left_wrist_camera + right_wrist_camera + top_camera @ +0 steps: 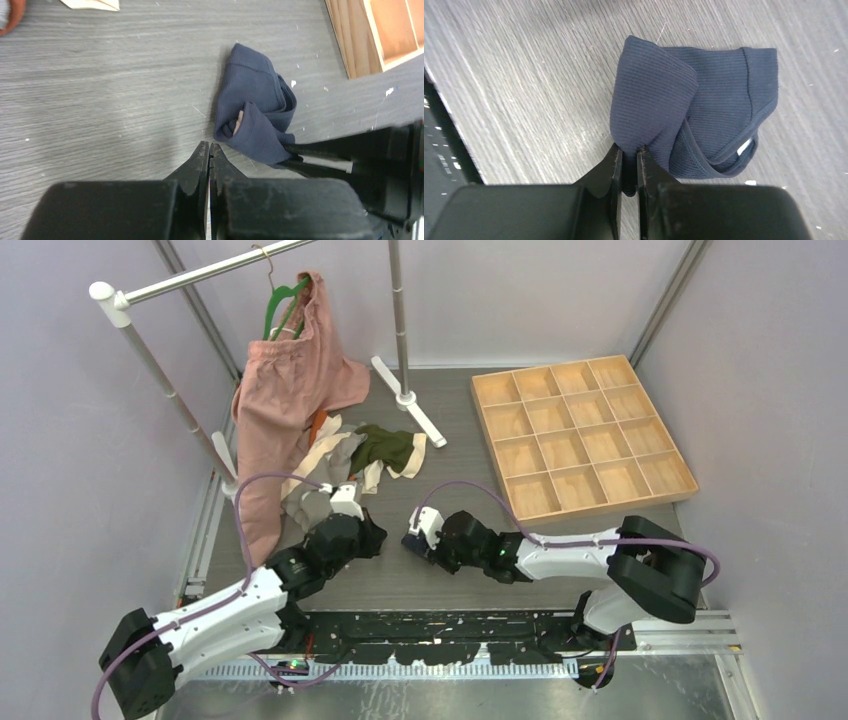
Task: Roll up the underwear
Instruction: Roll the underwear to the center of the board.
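A navy underwear (719,100) lies loosely rolled and bunched on the grey table between the two arms. My right gripper (629,150) is shut on a fold at the near end of that bundle. In the left wrist view the same navy underwear (252,107) lies just beyond and to the right of my left gripper (209,146), which is shut with nothing in it. The right gripper's fingers (320,160) reach the bundle there from the right. From above, both grippers face each other across a gap at mid-table, left gripper (372,538) and right gripper (412,540), and they hide most of the bundle.
A pile of other underwear (335,465), with an olive one (385,447) on top, lies behind the left arm. A large pink garment (285,400) hangs on a green hanger from the rack. A wooden compartment tray (580,435) sits at the back right, and the rack's white foot (412,405) stands beside it.
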Robot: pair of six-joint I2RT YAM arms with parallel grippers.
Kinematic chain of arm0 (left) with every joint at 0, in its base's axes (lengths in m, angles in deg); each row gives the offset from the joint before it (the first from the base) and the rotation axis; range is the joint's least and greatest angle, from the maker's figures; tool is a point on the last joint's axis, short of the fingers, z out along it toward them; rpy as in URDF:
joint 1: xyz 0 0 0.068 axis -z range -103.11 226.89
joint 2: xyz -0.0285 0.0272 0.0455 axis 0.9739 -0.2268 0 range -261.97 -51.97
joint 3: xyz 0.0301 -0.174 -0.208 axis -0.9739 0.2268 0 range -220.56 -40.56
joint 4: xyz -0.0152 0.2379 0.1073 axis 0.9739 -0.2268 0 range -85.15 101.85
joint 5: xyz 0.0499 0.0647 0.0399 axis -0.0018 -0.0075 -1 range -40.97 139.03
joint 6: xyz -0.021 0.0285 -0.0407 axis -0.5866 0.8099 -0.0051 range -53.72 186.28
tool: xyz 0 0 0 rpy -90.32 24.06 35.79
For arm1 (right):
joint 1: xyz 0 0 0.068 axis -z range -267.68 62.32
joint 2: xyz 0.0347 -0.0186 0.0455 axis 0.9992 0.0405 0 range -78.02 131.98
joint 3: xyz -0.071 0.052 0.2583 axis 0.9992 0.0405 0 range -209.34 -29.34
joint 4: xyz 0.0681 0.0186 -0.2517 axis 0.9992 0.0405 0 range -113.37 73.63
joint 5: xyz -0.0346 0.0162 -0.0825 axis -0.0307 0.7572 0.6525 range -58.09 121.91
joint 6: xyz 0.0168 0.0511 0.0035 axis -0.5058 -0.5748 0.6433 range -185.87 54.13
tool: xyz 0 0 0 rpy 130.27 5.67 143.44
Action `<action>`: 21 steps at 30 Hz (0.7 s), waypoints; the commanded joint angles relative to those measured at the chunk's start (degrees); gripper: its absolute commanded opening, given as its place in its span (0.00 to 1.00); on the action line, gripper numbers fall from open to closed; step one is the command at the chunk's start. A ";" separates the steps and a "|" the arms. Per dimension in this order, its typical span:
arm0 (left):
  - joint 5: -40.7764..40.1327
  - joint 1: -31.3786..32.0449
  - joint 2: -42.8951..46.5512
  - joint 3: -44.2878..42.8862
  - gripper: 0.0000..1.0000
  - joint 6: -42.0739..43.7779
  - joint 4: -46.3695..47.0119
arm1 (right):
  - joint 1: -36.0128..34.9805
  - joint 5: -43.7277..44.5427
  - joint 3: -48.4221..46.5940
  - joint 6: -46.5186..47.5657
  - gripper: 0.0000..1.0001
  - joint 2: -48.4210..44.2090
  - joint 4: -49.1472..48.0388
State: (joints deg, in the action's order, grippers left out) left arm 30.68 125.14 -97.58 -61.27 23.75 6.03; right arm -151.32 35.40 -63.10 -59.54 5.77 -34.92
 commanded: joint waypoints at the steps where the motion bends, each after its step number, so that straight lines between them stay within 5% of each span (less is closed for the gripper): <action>1: 7.01 -0.26 -1.19 1.49 0.01 3.01 3.82 | 2.90 -15.74 -0.32 -10.07 0.01 -0.90 0.80; 13: 17.08 -0.17 -3.24 1.28 0.01 6.68 9.93 | 13.25 -40.56 -0.63 -32.29 0.02 7.63 -8.52; 21: 20.89 -0.09 -3.86 2.21 0.01 7.14 10.83 | 19.42 -48.84 -0.71 -44.21 0.01 12.41 -17.25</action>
State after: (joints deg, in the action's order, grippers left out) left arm 48.51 125.14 -101.40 -59.66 29.39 13.74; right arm -133.92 -7.81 -63.32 -95.76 17.02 -48.71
